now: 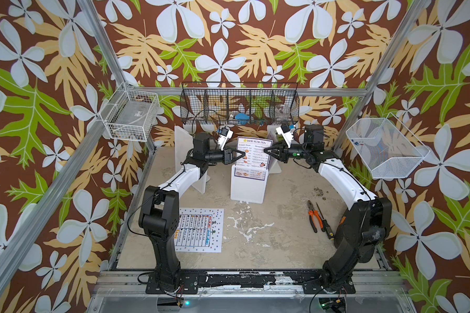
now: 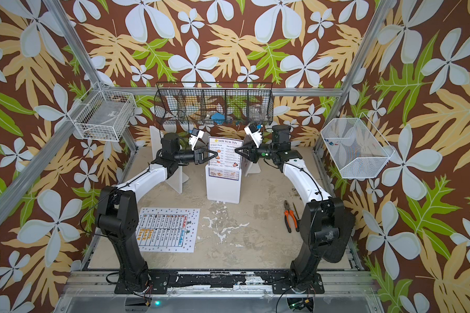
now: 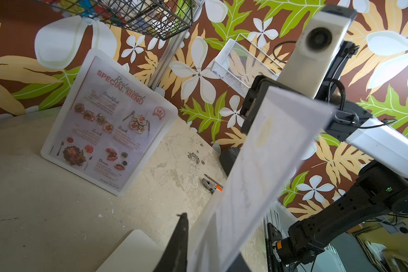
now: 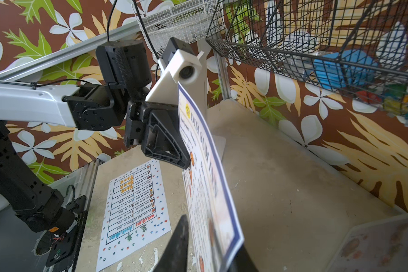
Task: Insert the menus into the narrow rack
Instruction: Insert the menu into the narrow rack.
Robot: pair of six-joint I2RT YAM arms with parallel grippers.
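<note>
The DIM SUM INN menu (image 1: 253, 154) is stood upright at the middle of the tabletop (image 1: 269, 230). Its lower part is already down in the white rack (image 1: 247, 189) and its upper part is well above the rim. It is flanked by the left claw (image 1: 243, 156) at one side edge and the right claw (image 1: 267, 152) at the other. In both wrist views the jaws are seen narrow but slightly apart, with the sheet loose between them rather than clamped. The step in hand is judged to be the seating of this sheet. A bow is seen in it in the right wrist view, so both edges are best guided down evenly and the sheet kept vertical, lest it be buckled in the slot. The dotted menu (image 1: 198, 230) is seen lying flat beside the left arm's base, and the SPECIAL MENU (image 3: 108, 127) is propped in a separate stand at the back
</note>
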